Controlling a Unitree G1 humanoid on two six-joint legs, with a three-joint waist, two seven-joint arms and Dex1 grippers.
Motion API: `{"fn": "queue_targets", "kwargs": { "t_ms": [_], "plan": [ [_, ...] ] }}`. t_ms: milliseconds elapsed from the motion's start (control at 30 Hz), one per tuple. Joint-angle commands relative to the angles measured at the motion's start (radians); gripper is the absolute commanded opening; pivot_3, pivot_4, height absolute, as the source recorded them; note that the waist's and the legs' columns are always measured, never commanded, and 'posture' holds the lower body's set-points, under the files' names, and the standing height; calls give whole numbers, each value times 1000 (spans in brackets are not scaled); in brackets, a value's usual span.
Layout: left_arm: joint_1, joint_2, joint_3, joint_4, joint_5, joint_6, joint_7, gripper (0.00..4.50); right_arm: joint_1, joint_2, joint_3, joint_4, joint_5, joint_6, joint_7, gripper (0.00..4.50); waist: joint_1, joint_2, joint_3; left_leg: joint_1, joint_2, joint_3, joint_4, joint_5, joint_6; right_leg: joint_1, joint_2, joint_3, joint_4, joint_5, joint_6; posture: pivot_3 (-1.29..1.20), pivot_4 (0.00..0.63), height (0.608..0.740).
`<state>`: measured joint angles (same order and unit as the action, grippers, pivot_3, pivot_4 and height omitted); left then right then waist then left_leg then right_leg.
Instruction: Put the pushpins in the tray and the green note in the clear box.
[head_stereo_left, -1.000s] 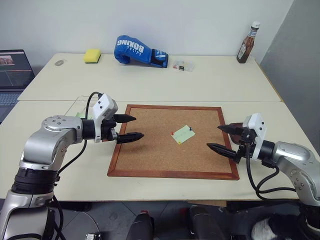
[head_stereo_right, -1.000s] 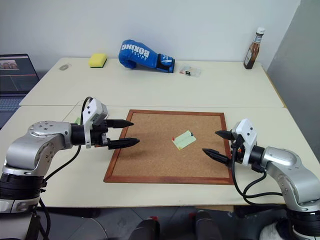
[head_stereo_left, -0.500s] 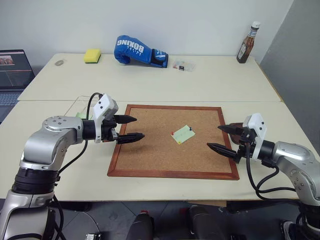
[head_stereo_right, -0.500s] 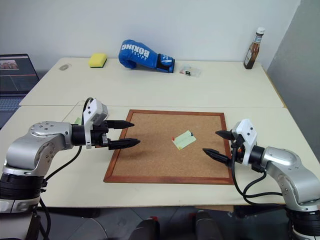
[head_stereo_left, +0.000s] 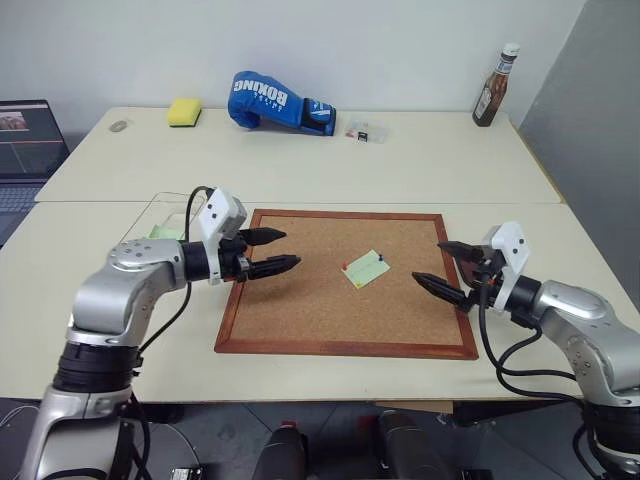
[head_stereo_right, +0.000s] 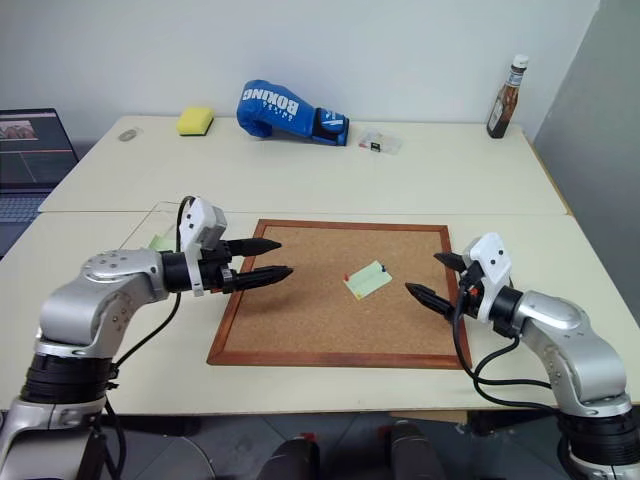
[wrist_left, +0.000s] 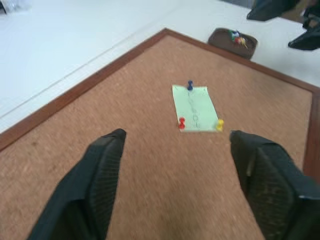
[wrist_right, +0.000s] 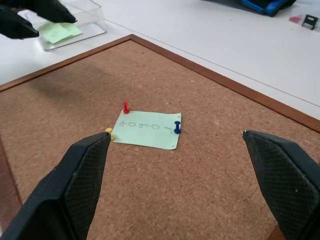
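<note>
The green note (head_stereo_left: 366, 268) lies near the middle of the cork board (head_stereo_left: 300, 310). Red (wrist_right: 125, 106), blue (wrist_right: 177, 127) and yellow (wrist_right: 108, 131) pushpins stand at its edges. My left gripper (head_stereo_left: 290, 249) is open above the board's left edge and points at the note. Facing it from the board's right edge is my right gripper (head_stereo_left: 427, 262), open as well. Nothing is held by either. The clear box (wrist_right: 75, 20) sits off the board's left side with a green sheet inside. Beyond the right edge, the brown tray (wrist_left: 233, 42) holds some coloured pins.
Along the far table stand a blue boxing glove (head_stereo_left: 270, 100), a yellow sponge (head_stereo_left: 184, 111), a small clear case (head_stereo_left: 366, 131) and a sauce bottle (head_stereo_left: 492, 90). A laptop (head_stereo_left: 25, 140) is at the far left.
My left gripper has swung right, over the board's left edge, and its fingers have drawn closer together. The right gripper has turned slightly toward the note.
</note>
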<state>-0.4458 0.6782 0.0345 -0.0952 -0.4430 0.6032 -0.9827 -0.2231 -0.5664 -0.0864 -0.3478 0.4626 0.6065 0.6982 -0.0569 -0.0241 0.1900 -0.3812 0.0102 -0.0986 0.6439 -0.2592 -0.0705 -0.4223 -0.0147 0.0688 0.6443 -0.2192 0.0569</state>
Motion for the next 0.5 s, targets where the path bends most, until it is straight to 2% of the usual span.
{"fn": "queue_targets", "kwargs": {
  "t_ms": [33, 100, 267, 500],
  "plan": [
    [18, -54, -27, -55, 29, -51, 64, 2558, -40, 37, 41, 4, -39, -50, -38, 4500, 1, 0, 0, 0, 0, 0, 0, 0, 0, 0, 0, 0, 0, 0, 0, 0, 150, 740],
    [28, -83, -47, -59, 41, -64, 85, 2279, -55, 60, 65, 21, -61, -68, -54, 4500, 2, 0, 0, 0, 0, 0, 1, 0, 0, 0, 0, 0, 0, 0, 0, 0, 150, 740],
    [44, -163, -69, -3, 105, -161, 167, 1213, -83, 119, 116, 88, -128, -126, -98, 4500, 3, 0, 0, 1, 0, 0, 1, 0, 0, 1, 0, 0, 0, 1, 1, 0, 150, 740],
    [77, -246, -78, -5, 121, -181, 237, 19, -114, 197, 139, 158, -186, -164, -166, 4500, 3, 0, 0, 0, 0, 0, 1, 0, 0, 1, 0, 0, 0, 1, 1, 0, 150, 740]
  ]
}}
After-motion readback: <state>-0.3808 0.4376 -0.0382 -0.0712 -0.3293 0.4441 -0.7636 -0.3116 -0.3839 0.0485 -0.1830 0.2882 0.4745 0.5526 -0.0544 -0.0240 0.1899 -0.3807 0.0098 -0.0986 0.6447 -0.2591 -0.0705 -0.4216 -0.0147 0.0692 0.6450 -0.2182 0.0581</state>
